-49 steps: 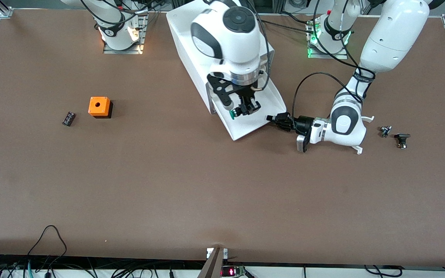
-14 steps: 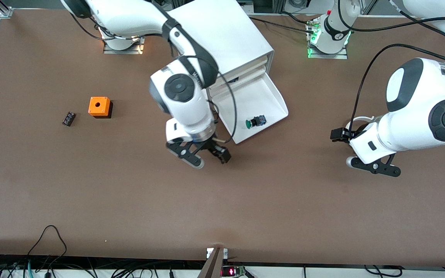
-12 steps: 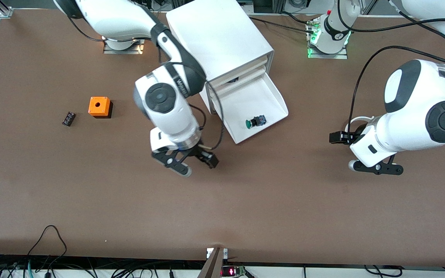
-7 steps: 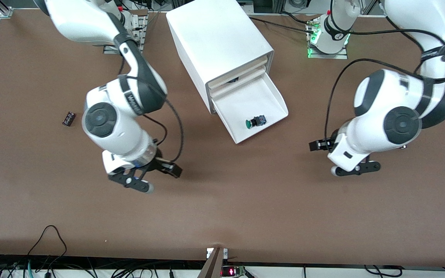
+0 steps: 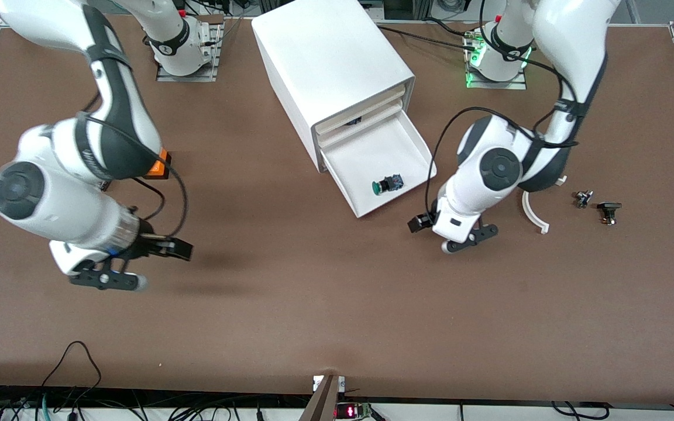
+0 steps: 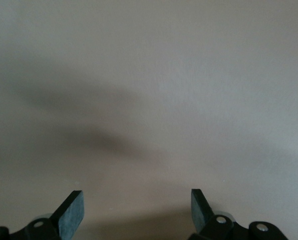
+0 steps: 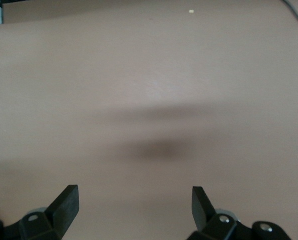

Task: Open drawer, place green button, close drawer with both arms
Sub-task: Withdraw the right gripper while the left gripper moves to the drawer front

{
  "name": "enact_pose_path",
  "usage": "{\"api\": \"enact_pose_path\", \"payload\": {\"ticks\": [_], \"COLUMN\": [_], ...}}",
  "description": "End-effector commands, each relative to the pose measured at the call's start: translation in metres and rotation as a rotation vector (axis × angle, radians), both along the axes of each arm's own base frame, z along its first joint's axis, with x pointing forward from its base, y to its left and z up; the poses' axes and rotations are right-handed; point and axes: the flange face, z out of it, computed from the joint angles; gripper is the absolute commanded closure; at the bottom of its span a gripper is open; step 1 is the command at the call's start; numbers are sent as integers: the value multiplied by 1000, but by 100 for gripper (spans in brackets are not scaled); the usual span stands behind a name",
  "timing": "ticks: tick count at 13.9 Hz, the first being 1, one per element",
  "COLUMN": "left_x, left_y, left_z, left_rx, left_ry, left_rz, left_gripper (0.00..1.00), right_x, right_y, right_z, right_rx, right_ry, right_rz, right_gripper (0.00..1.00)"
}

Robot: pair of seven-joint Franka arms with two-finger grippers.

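My drawer (image 5: 385,169), a shallow white plastic tray, stands pulled out from the boxy white cabinet (image 5: 328,64). In it lies the button (image 5: 388,185), black blocky body with a round green cap. My left gripper (image 5: 451,234) hangs spread and empty over the brown table (image 5: 337,304), the button at its ten o'clock. My right gripper (image 5: 138,266) hangs spread and empty, the button well apart at two o'clock.

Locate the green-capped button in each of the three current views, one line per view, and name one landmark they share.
Front view: the button lies in the open drawer, near its front edge.
Left wrist view: not in it; only the open left hand over bare table.
Right wrist view: not in it; only the open right hand over bare table.
Shared landmark: the brown table.
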Motion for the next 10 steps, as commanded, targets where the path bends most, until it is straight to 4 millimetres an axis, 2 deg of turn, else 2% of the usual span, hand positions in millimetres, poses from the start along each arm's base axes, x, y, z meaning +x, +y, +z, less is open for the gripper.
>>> {"api": "enact_pose_path", "payload": {"ticks": [1,3,6,8,10], "left_x": [-33,-48,-60,-66,-79], "left_y": [-13,-23,-23,-26,-45], "left_z": [-13,-31,-44,-48,-49], "left_rx": [1,-5,6,16,17], "left_ry": [-29,-25,-5,17,33], "left_rz": [52,75,72,82,109], "left_gripper": [6,6,5,2,2], "right_x": [-42,-60,-91,-112,-132], "right_y": [-32,-49,-65,-91,-99], "right_z": [26,45,77,93,110], "right_rx": [12,3,-7,-10,-11], "right_ry": [15,23,26,14,-1], "right_rz": [53,37,26,-8,0], "right_gripper": [0,0,0,0,0]}}
